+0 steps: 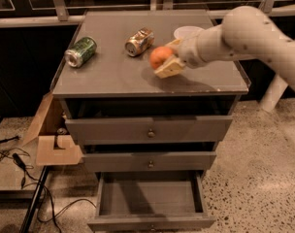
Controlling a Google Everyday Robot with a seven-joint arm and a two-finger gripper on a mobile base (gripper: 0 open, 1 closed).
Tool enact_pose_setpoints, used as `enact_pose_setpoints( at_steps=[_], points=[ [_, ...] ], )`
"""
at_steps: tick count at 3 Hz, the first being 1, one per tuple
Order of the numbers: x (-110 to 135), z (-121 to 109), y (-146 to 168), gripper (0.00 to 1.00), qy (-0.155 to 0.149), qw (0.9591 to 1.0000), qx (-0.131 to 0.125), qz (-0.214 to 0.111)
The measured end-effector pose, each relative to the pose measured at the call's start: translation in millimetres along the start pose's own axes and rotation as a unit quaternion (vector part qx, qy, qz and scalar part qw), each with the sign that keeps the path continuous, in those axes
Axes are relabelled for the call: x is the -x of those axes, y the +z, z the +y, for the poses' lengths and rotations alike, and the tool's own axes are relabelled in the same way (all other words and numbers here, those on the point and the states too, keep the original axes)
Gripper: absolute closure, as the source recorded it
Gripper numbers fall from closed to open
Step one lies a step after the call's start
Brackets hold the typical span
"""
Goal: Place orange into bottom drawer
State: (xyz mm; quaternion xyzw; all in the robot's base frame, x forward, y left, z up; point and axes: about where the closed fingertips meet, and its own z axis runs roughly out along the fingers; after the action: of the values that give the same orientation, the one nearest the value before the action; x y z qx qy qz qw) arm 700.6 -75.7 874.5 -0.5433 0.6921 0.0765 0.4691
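The orange (pixel 158 57) is over the right-middle of the grey cabinet's top (pixel 108 76). My gripper (pixel 167 56) reaches in from the right and is shut on it, one tan finger (pixel 170 68) in front of the fruit and the other behind it. A shadow lies on the top under the gripper. The bottom drawer (pixel 148 198) is pulled out at the foot of the cabinet and nothing lies in it. It is well below the gripper and slightly to its left.
A dented gold-brown can (pixel 139 41) and a green can (pixel 81 51) lie on the cabinet top left of the orange. A white bowl (pixel 188 32) stands behind my arm. The two upper drawers (pixel 148 129) are slightly out. A cardboard box (pixel 50 142) and cables (pixel 21 166) are on the floor at left.
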Motion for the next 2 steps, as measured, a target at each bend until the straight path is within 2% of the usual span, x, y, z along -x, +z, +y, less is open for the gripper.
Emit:
enact_pose_setpoints(
  at_steps=[1,2],
  points=[
    [12,31,-60,1.00,-0.005,0.9990,0.035,-0.026],
    [16,73,-116,1.00,0.024,0.9950,0.089,-0.037]
  ],
)
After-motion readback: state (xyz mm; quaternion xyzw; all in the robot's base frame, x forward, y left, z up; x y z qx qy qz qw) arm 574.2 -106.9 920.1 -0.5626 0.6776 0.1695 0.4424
